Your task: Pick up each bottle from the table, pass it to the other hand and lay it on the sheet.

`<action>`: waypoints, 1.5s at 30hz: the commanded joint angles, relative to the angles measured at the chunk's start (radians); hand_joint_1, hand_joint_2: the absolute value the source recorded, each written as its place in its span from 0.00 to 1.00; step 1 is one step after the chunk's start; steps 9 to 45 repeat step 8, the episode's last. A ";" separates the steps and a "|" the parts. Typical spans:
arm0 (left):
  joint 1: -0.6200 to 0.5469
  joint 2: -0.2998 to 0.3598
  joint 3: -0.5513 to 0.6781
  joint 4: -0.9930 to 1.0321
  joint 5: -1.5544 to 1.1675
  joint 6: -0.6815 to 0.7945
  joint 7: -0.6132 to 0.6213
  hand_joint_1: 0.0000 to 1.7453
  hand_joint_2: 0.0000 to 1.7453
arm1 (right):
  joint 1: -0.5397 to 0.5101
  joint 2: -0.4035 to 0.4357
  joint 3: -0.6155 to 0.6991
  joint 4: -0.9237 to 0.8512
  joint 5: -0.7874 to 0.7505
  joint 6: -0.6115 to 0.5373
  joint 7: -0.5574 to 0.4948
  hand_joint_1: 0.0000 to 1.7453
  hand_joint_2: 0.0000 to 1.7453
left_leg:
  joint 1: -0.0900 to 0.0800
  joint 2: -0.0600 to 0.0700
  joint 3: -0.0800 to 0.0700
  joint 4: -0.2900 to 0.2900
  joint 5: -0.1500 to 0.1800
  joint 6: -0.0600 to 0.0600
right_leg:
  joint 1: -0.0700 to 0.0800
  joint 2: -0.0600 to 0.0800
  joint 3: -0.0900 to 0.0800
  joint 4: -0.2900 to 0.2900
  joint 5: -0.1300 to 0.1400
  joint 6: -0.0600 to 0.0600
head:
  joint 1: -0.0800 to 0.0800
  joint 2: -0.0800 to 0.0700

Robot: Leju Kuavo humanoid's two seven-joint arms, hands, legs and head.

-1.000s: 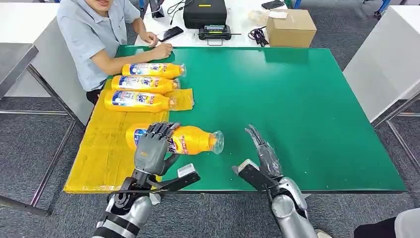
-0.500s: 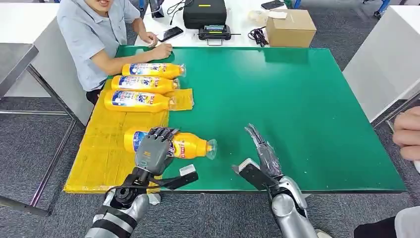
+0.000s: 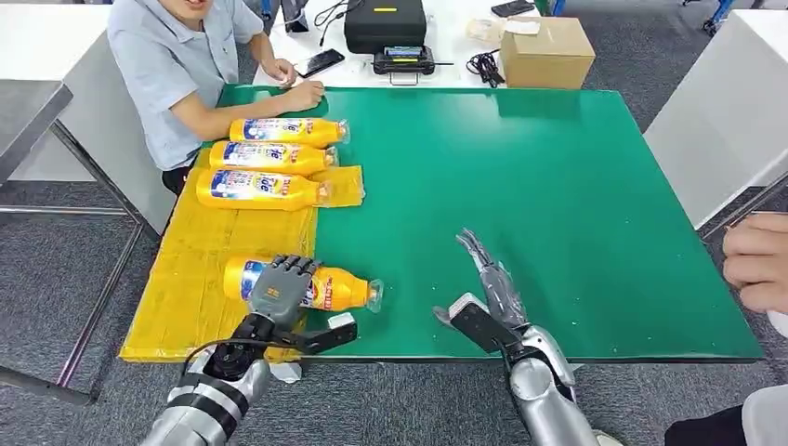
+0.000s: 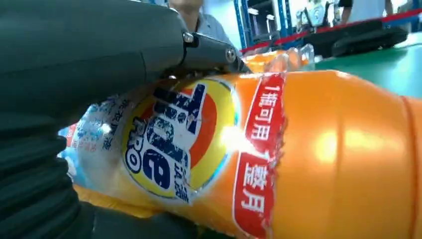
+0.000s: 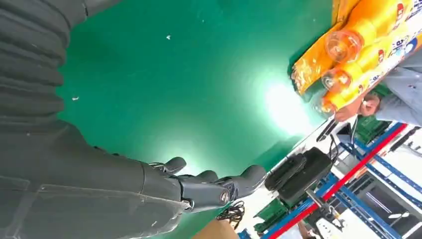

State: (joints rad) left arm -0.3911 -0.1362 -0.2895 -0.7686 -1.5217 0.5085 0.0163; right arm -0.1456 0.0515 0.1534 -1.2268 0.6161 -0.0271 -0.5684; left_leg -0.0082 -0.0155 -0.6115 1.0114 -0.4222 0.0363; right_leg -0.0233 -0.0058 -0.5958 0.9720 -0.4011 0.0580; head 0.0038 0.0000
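Note:
My left hand [image 3: 277,290] grips an orange bottle [image 3: 321,288] lying on its side at the near edge of the yellow sheet [image 3: 200,269], its clear cap pointing right over the green table [image 3: 558,186]. Close up, the bottle's label [image 4: 174,134] shows under my fingers [image 4: 99,45]. Three more orange bottles [image 3: 265,158] lie side by side farther back on the sheet. My right hand [image 3: 492,283] hovers open over the green surface, fingers straight, holding nothing. The three bottles' caps [image 5: 338,64] appear beyond its fingers [image 5: 219,189].
A person [image 3: 186,56] sits at the table's far left corner, a hand resting by the bottles. Another person's hand [image 3: 757,260] shows at the right edge. A cardboard box [image 3: 546,51], black case [image 3: 386,23] and phone [image 3: 321,62] lie on the white table behind.
My left hand has drawn the bottle toward me and leftward, lowering it onto the sheet's near edge. A person's hand has come in farther at the right. My right hand barely moved.

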 commanded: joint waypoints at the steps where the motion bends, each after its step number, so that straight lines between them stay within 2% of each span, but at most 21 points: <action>1: -0.088 0.018 0.014 0.212 -0.021 -0.054 0.027 0.01 1.00 | -0.055 -0.001 0.020 0.093 -0.003 0.003 -0.005 0.00 1.00 | 0.001 0.004 0.005 0.000 -0.002 -0.002 | 0.002 0.004 0.004 -0.001 0.000 -0.003 | 0.000 0.000; 8: -0.100 0.010 0.022 0.232 -0.020 -0.089 0.032 0.00 1.00 | -0.060 -0.001 0.019 0.097 -0.002 0.000 -0.007 0.00 1.00 | 0.001 0.004 0.008 -0.001 -0.001 -0.002 | 0.001 0.003 0.007 -0.001 0.000 -0.002 | 0.000 0.000; 45: -0.100 0.010 0.022 0.232 -0.020 -0.089 0.032 0.00 1.00 | -0.060 -0.001 0.019 0.097 -0.002 0.000 -0.007 0.00 1.00 | 0.001 0.004 0.008 -0.001 -0.001 -0.002 | 0.001 0.003 0.007 -0.001 0.000 -0.002 | 0.000 0.000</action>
